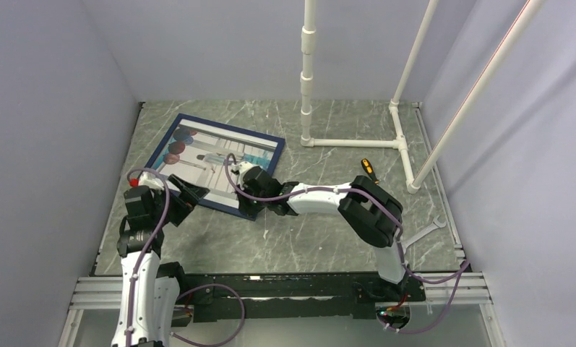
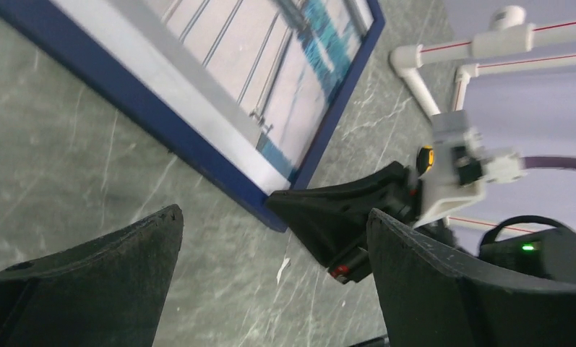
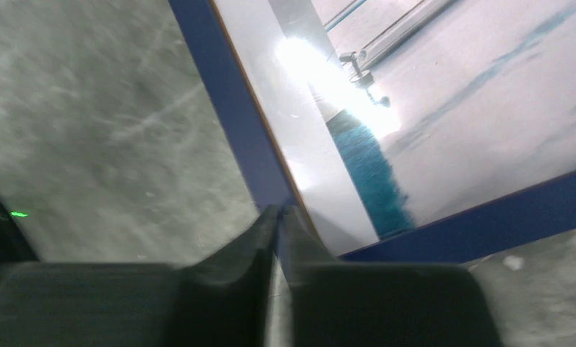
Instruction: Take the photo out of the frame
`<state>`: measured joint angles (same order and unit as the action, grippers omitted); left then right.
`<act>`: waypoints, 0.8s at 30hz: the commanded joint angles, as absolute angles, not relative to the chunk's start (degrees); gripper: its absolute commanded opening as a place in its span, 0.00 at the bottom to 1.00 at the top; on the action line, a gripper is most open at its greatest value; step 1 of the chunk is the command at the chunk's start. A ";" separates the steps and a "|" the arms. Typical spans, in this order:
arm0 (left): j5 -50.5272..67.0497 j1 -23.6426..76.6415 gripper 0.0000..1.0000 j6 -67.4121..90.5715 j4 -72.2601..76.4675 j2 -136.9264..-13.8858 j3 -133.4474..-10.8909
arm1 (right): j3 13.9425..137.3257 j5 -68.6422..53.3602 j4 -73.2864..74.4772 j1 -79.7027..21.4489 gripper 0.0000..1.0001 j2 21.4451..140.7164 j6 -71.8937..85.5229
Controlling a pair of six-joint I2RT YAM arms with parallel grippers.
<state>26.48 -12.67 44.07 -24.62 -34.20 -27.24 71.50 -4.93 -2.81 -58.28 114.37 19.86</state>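
Jaws of the left gripper [image 1: 191, 195] stand spread wide and hold nothing; in the left wrist view its two black fingers [image 2: 89, 282] flank bare marble, just short of the near long edge of the frame [image 1: 230, 128]. Left arm: rises from its base at the near left, elbow bent, wrist tipped forward and down toward that edge, with open table [image 1: 306, 231] beneath and on its near side. Frame, navy, lies flat at the far left of the table, turned at an angle, its left corner close to the side wall. The photo [image 1: 212, 155] sits inside it, face up, white margin against the navy border. Right arm: reaches from its base at the near right, low and long across the middle of the table, to the frame's near right corner. Right gripper [image 3: 279, 217]: jaws drawn almost together, only a thin slit between them, pinched on the navy border at that corner. Right of the frame, the marble lies open up to a white pipe stand [image 1: 308, 72] at the far side and a yellow-handled screwdriver [image 1: 369, 170].
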 commanded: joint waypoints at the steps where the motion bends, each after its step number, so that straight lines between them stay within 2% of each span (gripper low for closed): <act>1: 26.98 -12.65 0.99 48.56 -25.57 -31.26 -24.18 | 72.38 -7.64 -2.08 -58.75 0.00 109.24 24.77; 9: 26.51 -12.65 0.99 48.23 -25.49 -30.84 -23.82 | 75.95 -9.60 2.22 -58.80 0.00 109.30 23.42; 11: 25.27 -12.60 0.99 47.62 -26.80 -30.45 -25.02 | 75.85 -8.25 3.41 -58.80 0.15 109.35 21.13; 16: 17.82 -12.63 0.99 40.32 -34.49 -32.85 -34.14 | 80.48 -3.36 11.50 -58.83 0.43 110.56 13.69; 17: 16.62 -12.59 0.99 38.93 -36.07 -33.96 -36.04 | 81.26 -2.40 12.61 -58.87 0.46 110.86 12.64; 22: 14.03 -12.66 0.99 34.11 -41.11 -40.64 -43.26 | 86.78 0.94 18.93 -58.89 0.48 114.10 9.07; 23: 14.06 -12.63 0.99 33.54 -41.25 -41.57 -44.05 | 87.80 1.39 19.88 -58.89 0.56 114.75 8.59; 24: 13.77 -12.66 0.99 33.30 -41.49 -42.35 -44.64 | 88.76 1.20 20.55 -58.89 0.93 115.45 8.34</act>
